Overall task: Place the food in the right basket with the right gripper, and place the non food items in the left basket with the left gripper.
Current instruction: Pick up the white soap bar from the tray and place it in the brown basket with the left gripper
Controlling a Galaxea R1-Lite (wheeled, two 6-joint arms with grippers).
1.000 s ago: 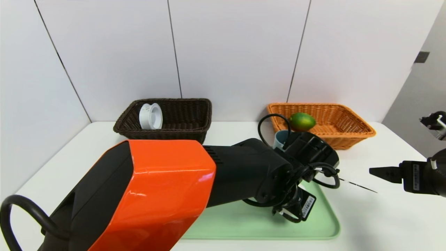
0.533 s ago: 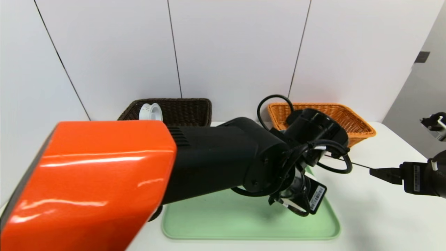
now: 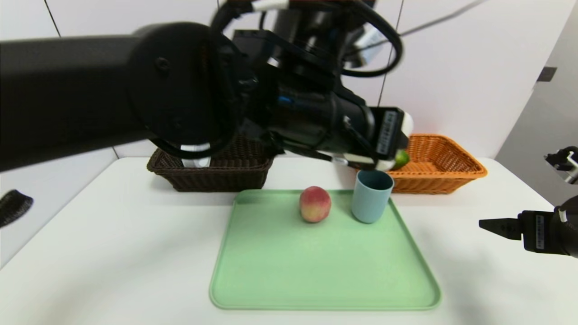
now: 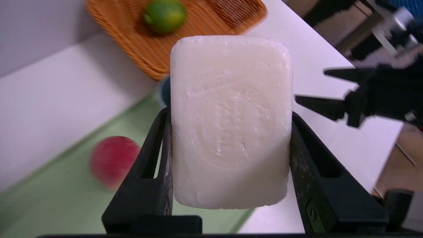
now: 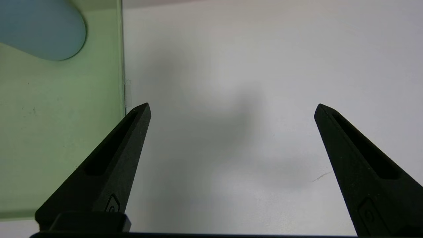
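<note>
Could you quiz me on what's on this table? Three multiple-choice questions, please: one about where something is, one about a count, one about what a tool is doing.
1. Where is the green citrus fruit?
A. in the orange basket
B. on the green tray
C. in the dark basket

2. How many things stand on the green tray?
A. none
B. two
C. four

3. What is the left tool doing?
A. hanging open and empty
B. gripping the cup
C. clamped on a white soap-like block, lifted off the table

Answers:
1. A: the green citrus fruit lies inside the orange basket.
2. B: only the peach and the blue-grey cup stand on the green tray.
3. C: the left tool has its fingers pressed on both sides of the white block, high above the tray; the right tool is open beside the tray.
</note>
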